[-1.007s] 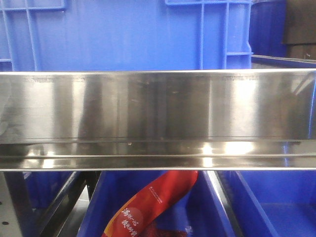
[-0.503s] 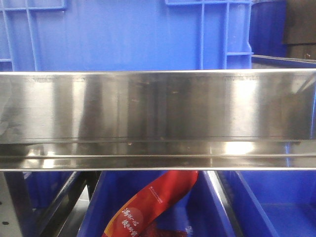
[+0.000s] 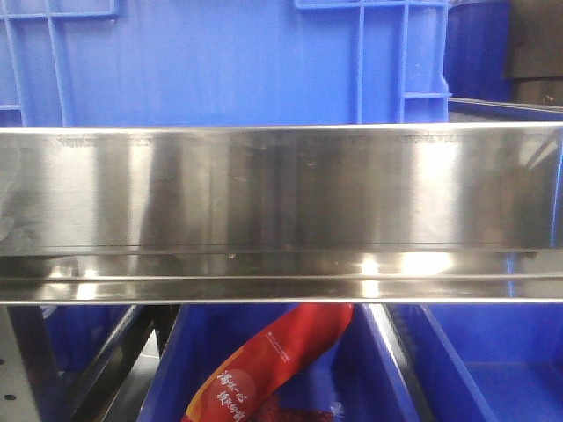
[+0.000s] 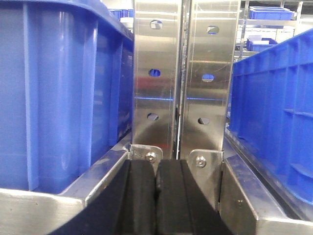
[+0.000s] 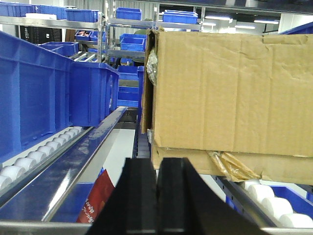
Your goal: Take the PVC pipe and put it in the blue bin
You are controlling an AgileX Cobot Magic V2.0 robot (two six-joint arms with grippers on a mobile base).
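No PVC pipe shows in any view. My left gripper [image 4: 156, 171] is shut with its black pads pressed together and nothing between them; it sits low between a blue bin [image 4: 58, 93] on its left and another blue bin [image 4: 274, 112] on its right. My right gripper [image 5: 157, 169] is shut too, empty, pointing along a rack aisle. The front view holds no gripper, only a blue bin [image 3: 220, 61] behind a steel rail and another blue bin [image 3: 369, 369] below it.
A steel shelf rail [image 3: 281, 211] spans the front view. Perforated steel uprights [image 4: 181, 78] stand just ahead of the left gripper. A cardboard box [image 5: 230, 93] sits on rollers at right of the right gripper. A red packet [image 3: 273, 360] lies in the lower bin.
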